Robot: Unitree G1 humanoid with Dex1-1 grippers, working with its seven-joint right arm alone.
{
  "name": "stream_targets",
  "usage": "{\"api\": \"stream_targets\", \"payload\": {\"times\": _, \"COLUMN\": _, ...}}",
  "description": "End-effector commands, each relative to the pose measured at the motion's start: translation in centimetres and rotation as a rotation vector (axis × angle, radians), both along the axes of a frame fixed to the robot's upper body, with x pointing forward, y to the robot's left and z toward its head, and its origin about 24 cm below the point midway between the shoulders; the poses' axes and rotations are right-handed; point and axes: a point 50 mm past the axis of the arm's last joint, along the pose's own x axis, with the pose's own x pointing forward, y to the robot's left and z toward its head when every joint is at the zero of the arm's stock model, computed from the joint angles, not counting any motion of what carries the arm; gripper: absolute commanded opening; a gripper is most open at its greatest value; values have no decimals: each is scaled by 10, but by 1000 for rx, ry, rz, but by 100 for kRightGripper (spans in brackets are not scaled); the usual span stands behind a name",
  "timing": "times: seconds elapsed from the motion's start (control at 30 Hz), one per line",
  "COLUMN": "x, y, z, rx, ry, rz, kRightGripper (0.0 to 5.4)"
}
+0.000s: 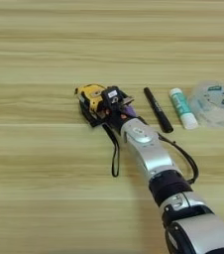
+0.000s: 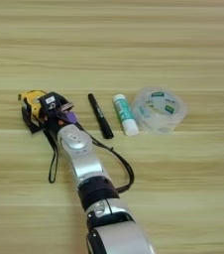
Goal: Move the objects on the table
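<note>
A yellow-black tape measure (image 1: 90,95) lies left of the middle of the table (image 1: 34,49), and its black strap (image 1: 115,158) trails toward me. My right gripper (image 1: 111,100) sits against the tape measure's right side and hides part of it. A bit of the small purple piece (image 1: 130,111) peeks out just right of the gripper. To the right lie, in a row, a black marker pen (image 1: 157,110), a white-teal glue stick (image 1: 183,108) and a clear tape roll (image 1: 214,103).
My silver forearm (image 1: 148,149) runs from the bottom right up to the gripper, with a black cable loop (image 1: 189,161) hanging at its right side. Bare wood spreads out behind the row of things and to the left.
</note>
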Motion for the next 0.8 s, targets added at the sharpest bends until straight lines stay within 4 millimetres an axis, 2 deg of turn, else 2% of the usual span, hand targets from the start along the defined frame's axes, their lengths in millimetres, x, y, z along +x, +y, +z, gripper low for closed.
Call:
{"api": "stream_targets", "payload": {"times": 0.03, "x": 13, "y": 3, "z": 30, "rx": 1, "ry": -117, "rz": 7, "kRightGripper": 537}}
{"api": "stream_targets", "payload": {"times": 0.47, "x": 14, "y": 2, "z": 28, "rx": 3, "ry": -107, "rz": 4, "kRightGripper": 537}}
{"api": "stream_targets", "payload": {"times": 0.6, "x": 15, "y": 6, "z": 28, "rx": 61, "ry": -102, "rz": 22, "kRightGripper": 537}}
{"api": "stream_targets", "payload": {"times": 0.8, "x": 20, "y": 6, "z": 23, "rx": 92, "ry": -79, "rz": 29, "kRightGripper": 469}}
